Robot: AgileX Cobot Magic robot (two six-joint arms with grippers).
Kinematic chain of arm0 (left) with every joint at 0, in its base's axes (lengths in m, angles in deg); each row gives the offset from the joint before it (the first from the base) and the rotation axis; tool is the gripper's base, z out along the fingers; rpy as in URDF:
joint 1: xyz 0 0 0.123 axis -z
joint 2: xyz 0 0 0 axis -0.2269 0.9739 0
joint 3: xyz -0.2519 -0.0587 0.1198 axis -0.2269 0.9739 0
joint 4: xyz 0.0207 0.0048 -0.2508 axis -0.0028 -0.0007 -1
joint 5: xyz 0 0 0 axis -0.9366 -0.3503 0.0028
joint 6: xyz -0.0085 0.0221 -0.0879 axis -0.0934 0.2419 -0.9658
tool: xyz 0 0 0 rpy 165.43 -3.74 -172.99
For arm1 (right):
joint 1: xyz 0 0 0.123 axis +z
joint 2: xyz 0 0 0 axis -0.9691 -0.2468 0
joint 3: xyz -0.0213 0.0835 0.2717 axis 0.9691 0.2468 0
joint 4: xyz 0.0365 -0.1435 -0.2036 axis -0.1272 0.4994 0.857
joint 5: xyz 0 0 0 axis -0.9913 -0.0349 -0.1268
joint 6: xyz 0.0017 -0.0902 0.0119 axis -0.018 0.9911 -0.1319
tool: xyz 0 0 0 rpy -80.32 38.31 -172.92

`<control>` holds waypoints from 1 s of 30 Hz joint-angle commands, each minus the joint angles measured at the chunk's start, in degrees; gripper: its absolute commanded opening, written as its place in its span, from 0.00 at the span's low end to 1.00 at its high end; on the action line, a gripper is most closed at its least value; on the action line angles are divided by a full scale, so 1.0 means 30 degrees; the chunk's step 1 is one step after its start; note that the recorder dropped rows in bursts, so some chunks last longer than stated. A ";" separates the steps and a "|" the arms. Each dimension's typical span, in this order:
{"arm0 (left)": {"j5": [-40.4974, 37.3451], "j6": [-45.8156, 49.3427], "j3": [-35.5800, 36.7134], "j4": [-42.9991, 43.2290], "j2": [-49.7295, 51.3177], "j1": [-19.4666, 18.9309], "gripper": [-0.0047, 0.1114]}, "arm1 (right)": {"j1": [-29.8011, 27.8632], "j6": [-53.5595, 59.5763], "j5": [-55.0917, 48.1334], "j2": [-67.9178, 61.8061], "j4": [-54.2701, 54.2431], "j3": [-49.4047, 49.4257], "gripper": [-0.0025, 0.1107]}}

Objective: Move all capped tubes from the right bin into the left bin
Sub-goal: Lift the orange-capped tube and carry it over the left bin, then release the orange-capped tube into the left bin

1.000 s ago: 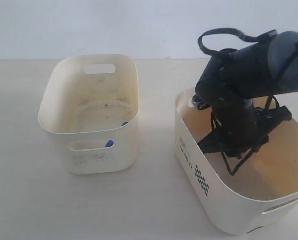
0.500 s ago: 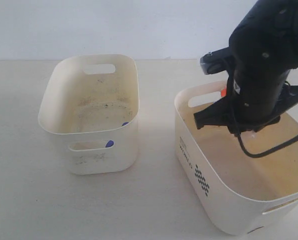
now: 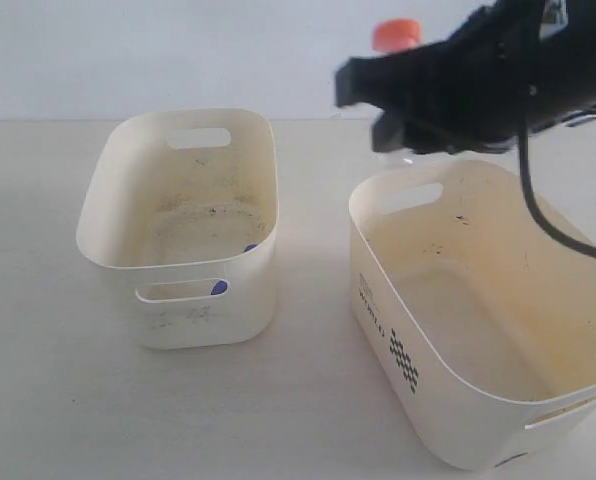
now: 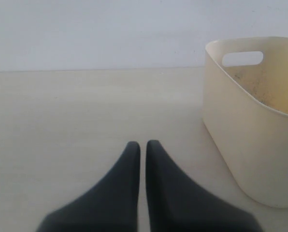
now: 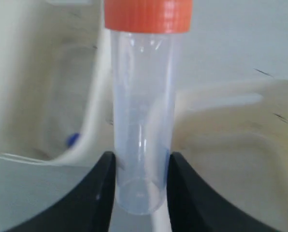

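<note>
Your right end effector (image 5: 140,165) is gripping a capped tube (image 5: 141,96): the two dark fingers (image 5: 103,183) press against the lower part of the clear body, one on each side, with its rounded bottom sitting just between them. The tube's orange cap (image 5: 147,14) points away from the fingers, and in the exterior view the tube stands roughly upright with that cap on top.

In that same view the end effector and tube are lifted clear of the right bin (image 3: 448,400), seen over the bin's far rim at the end that faces the left bin (image 3: 248,300). A black cable (image 3: 538,200) loops down from the arm across the right bin's far side.

The right bin sits on the surface (image 3: 308,420) at the right of the exterior view, toward its near edge. Black dot pattern and lettering mark its side, and its inside is stained yellowish. The left bin stands apart from it on the left, closer to the surface's far edge, with plain sides and dark specks inside. A blue cap (image 3: 219,288) shows through the handle slot in its near wall, and a second spot of blue (image 3: 249,247) shows just inside the rim at its near right corner.

Your left end effector (image 4: 143,145) is closed, its two dark fingers nearly touching with nothing between them, over bare surface. A cream tub (image 4: 240,145) stands just off to one side of it; you cannot tell from the left wrist view which of the two bins it is.
</note>
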 commanded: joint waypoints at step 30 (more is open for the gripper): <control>0.0135 -0.0166 -0.0069 -0.0121 0.0060 -0.0005 0.08 | -0.1525 0.5498 -0.5190 -0.2473 0.1805 -0.5087 0.02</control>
